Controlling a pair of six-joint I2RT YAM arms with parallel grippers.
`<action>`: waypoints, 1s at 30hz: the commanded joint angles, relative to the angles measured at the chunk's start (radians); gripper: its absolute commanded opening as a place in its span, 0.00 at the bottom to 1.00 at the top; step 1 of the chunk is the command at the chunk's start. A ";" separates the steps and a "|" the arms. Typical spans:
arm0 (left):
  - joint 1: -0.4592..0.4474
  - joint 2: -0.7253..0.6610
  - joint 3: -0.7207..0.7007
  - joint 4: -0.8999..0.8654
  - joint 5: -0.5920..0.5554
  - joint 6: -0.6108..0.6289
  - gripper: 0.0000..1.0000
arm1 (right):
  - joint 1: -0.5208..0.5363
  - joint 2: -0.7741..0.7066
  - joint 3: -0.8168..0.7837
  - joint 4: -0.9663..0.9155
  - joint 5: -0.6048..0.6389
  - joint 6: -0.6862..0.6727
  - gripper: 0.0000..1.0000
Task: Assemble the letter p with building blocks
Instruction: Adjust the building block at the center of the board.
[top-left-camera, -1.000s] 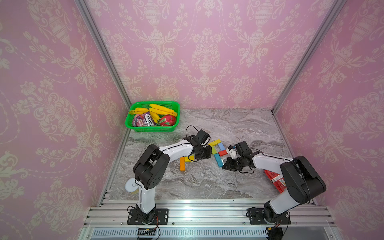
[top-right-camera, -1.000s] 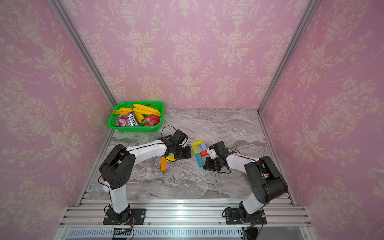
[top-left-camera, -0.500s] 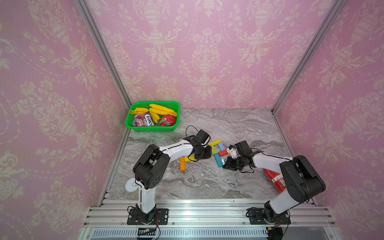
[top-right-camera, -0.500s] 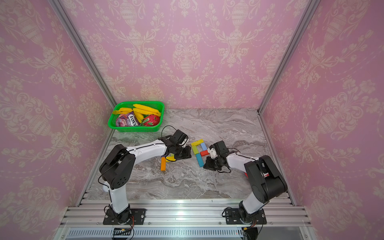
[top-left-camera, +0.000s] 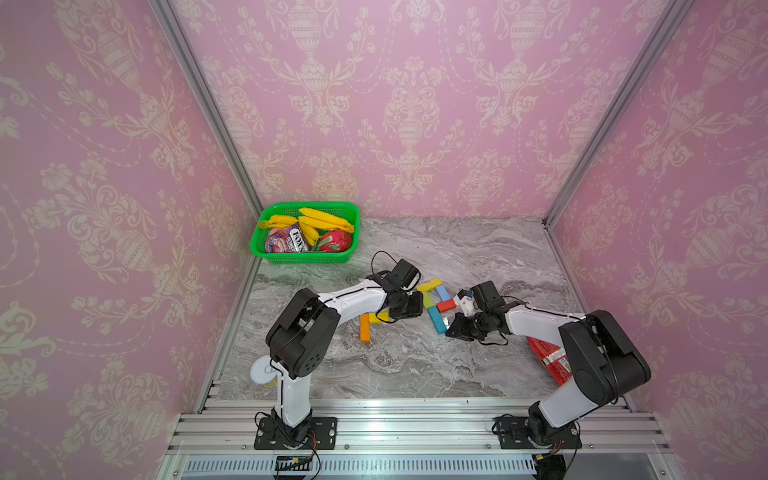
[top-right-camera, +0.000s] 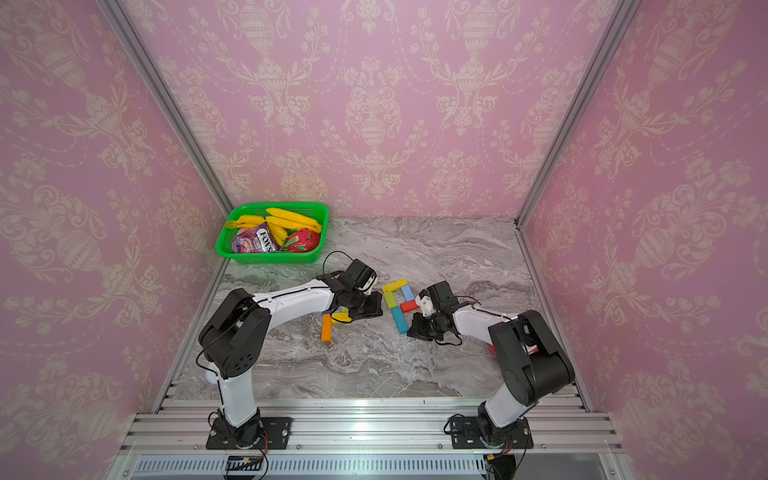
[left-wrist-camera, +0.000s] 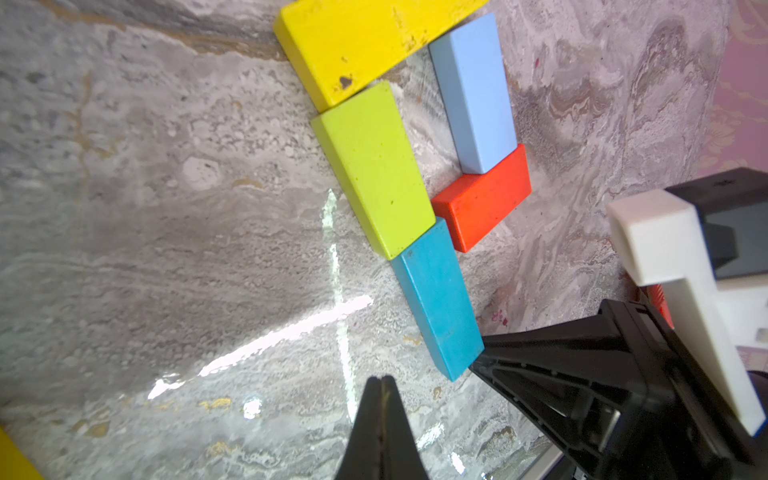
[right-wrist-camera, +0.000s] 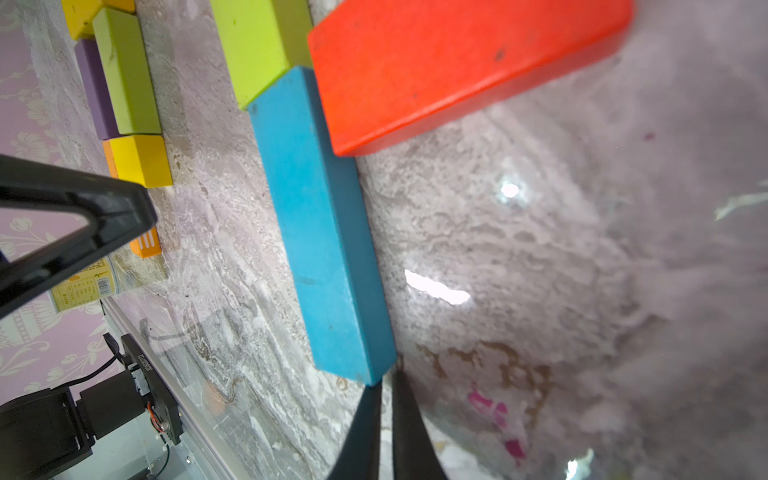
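Both my tools are pinched shut and hold nothing. My left tool (left-wrist-camera: 381, 384) points at bare bench (left-wrist-camera: 166, 208) near the teal block (left-wrist-camera: 436, 299). My right tool (right-wrist-camera: 388, 384) sits right at that block's end. The yellow block (left-wrist-camera: 365, 41), lime block (left-wrist-camera: 374, 166), light blue block (left-wrist-camera: 473, 95) and red block (left-wrist-camera: 482, 199) form a P with it.

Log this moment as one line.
five flat coloured blocks laid as P | left gripper: shut, empty | right gripper: shut, tip by end of flat teal rectangular block
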 joint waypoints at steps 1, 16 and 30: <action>0.008 -0.005 -0.020 -0.010 -0.006 0.024 0.00 | -0.013 0.018 0.019 -0.043 0.035 -0.022 0.12; 0.008 -0.046 -0.034 0.019 -0.027 0.018 0.00 | -0.024 -0.117 0.018 -0.152 0.061 -0.051 0.18; 0.019 -0.436 -0.144 0.084 -0.372 0.234 0.50 | -0.147 -0.164 0.272 -0.313 0.212 -0.157 1.00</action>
